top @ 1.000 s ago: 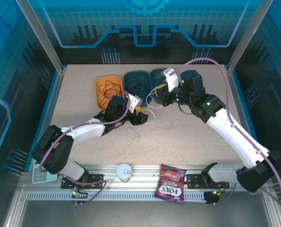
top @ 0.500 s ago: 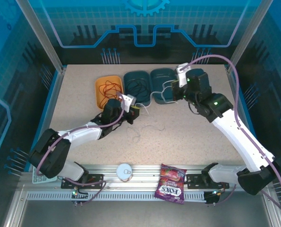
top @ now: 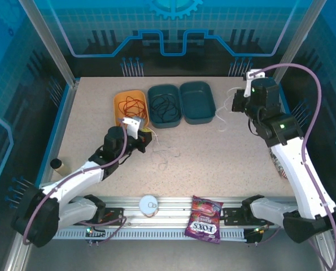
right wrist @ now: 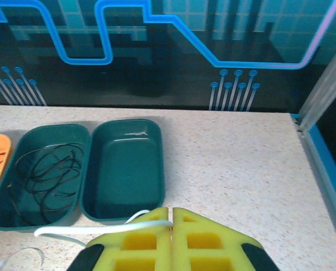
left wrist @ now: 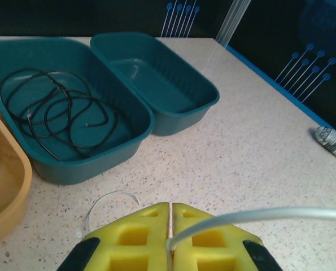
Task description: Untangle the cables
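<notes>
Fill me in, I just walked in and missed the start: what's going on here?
Two robot arms are untangling cables. The left gripper and right gripper are each shut on thin white cable. A black cable lies in one teal bin, a red cable in the orange bin; the second teal bin is empty.

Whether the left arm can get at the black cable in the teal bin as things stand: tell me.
Probably yes: the black cable lies in the open teal bin just ahead of the left gripper, nothing between. But its jaws are shut on the white cable; it must likely drop that first.
</notes>
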Motion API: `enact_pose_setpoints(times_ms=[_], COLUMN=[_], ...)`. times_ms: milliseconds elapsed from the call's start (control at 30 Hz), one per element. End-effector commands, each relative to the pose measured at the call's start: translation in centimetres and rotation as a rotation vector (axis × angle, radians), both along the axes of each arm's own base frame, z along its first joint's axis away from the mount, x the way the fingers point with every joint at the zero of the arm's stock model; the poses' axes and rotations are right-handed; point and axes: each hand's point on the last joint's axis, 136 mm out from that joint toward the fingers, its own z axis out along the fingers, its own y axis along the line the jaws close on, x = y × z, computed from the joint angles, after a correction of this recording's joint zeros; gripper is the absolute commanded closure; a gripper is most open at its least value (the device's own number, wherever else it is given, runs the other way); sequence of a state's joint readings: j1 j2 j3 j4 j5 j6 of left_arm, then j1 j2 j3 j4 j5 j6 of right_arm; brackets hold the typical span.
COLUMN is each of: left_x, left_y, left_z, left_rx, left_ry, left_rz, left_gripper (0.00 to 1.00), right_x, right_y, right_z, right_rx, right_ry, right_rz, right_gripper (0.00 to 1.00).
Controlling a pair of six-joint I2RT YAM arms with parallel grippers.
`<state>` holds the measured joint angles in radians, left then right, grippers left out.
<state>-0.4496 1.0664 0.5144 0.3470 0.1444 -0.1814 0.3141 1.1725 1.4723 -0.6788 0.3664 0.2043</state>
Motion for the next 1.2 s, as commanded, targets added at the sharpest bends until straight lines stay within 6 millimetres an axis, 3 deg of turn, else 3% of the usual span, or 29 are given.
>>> enact_pose_setpoints(times_ms=[0,200,433,567,667,900,1100,1167], left_x=[-0.8,-2.1,-2.7,-2.9,-2.9,-2.7,-1.8,-1.3], left_y=[0.1,-0.2,-0.9,-1.4,-1.4,-1.0,-1.2,-1.2], left_z=[2.2,5.9,8.4,9.7,10.5,10.9,11.2,11.3], left_rx=[-0.010,-0.096,-0.180,-0.212,-0.221,-0.204,-0.189,-0.180], left_ry=[-0.019,-0.018,0.026,0.043,0.059,0.125,0.185,0.198], left_rz=[-0.017,-0.051,-0.086,-0.111,-0.111,-0.070,-0.044,-0.029], left_gripper=[1.00,1.00,1.00,1.00,1.00,1.00,1.00,1.00], right_x=[2.6,8.7,16.3,19.9,21.6,21.8,20.4,19.8], right_y=[2.0,4.9,7.3,7.8,7.6,7.4,7.2,7.3], right_z=[-0.7,-3.9,-8.9,-13.3,-16.3,-21.8,-24.2,-24.4], right_rx=[-0.008,-0.036,-0.064,-0.094,-0.091,-0.043,0.002,0.010], right_ry=[0.020,0.082,0.161,0.237,0.302,0.440,0.518,0.531], right_rz=[0.074,0.141,0.160,0.143,0.127,0.126,0.148,0.157], right_gripper=[1.00,1.00,1.00,1.00,0.98,0.86,0.62,0.58])
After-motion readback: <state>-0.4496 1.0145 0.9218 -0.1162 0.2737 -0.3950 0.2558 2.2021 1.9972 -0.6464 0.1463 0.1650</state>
